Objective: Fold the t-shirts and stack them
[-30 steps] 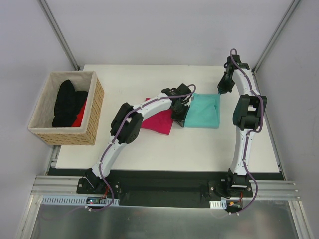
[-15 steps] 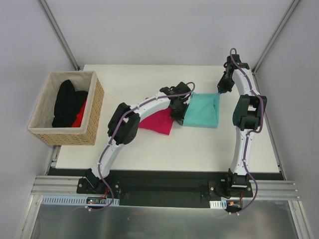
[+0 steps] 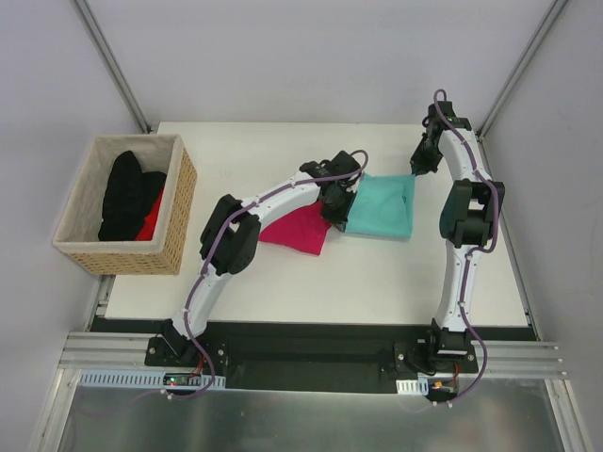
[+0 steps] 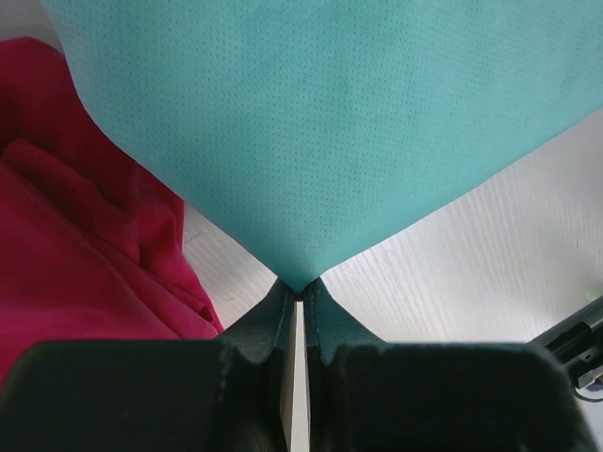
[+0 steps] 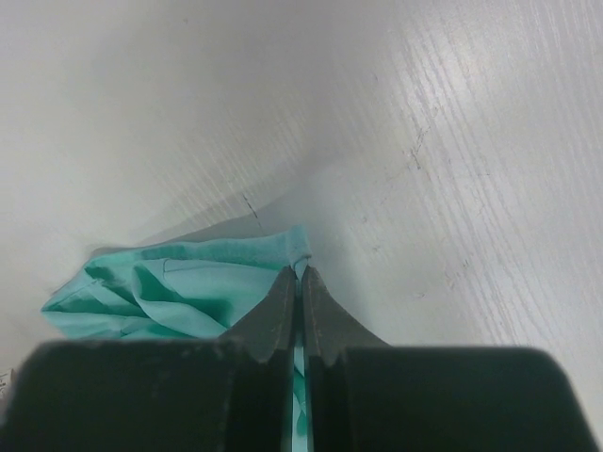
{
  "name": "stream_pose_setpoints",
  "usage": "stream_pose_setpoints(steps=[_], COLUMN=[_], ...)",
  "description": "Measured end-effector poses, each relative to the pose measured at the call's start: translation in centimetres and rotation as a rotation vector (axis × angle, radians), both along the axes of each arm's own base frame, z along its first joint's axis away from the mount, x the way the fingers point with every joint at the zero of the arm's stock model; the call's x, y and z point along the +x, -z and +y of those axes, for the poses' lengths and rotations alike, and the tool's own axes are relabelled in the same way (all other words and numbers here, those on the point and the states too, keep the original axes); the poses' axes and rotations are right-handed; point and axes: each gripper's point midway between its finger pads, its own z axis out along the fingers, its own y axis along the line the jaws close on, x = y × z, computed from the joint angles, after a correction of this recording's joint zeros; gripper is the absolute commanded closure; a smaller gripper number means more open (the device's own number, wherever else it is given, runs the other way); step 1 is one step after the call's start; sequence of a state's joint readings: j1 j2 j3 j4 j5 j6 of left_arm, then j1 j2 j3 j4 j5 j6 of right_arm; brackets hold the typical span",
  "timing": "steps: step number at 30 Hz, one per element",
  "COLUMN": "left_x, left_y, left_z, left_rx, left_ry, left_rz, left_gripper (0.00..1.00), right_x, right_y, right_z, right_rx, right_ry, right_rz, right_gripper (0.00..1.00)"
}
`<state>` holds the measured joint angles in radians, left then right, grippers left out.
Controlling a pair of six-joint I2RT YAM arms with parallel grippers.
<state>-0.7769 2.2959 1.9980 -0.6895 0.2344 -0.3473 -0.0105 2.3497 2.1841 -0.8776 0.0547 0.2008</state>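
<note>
You have a teal shirt (image 3: 384, 209), finely dotted up close, and a magenta shirt (image 3: 297, 229). Your table (image 3: 283, 273) is white with faint grain lines. The basket (image 3: 122, 256) is woven tan and holds black cloth (image 3: 122, 193) and red cloth (image 3: 151, 224). The left tool (image 4: 298, 292) and right tool (image 5: 299, 282) are black.

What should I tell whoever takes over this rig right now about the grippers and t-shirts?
Left gripper: shut on a corner of the soft teal-turquoise cloth t-shirt.
Right gripper: shut on another corner of it.
Soft magenta-pink cloth t-shirt: on the white table, just left of the teal one.
Done: both look roughly folded.
Left: stack one on the other.
</note>
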Motion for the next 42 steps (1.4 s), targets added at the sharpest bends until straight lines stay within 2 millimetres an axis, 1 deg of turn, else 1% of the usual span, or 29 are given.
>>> stream_pose_setpoints(steps=[6, 12, 20, 23, 30, 42], left_x=[0.2, 0.3, 0.6, 0.6, 0.8, 0.8], left_y=[-0.4, -1.0, -2.9, -3.1, -3.1, -3.4], left_z=[0.1, 0.1, 0.3, 0.3, 0.8, 0.8], left_rx=[0.0, -0.002, -0.017, -0.018, 0.001, -0.001], left_ry=[-0.004, -0.007, -0.007, -0.002, -0.007, -0.008], left_rz=[-0.014, -0.028, -0.071, -0.079, -0.092, -0.099], left_gripper=[1.0, 1.0, 1.0, 1.0, 1.0, 1.0], right_x=[0.1, 0.3, 0.4, 0.4, 0.4, 0.3], right_y=[-0.7, -1.8, -3.2, -3.9, -4.5, -5.9], right_z=[0.2, 0.4, 1.1, 1.4, 1.6, 1.6], right_rx=[-0.002, -0.003, -0.009, -0.012, -0.012, -0.012], right_ry=[-0.007, -0.012, -0.029, -0.036, -0.041, -0.04], right_rz=[-0.014, -0.042, -0.069, -0.083, -0.095, -0.121], right_gripper=[0.99, 0.99, 0.99, 0.99, 0.99, 0.99])
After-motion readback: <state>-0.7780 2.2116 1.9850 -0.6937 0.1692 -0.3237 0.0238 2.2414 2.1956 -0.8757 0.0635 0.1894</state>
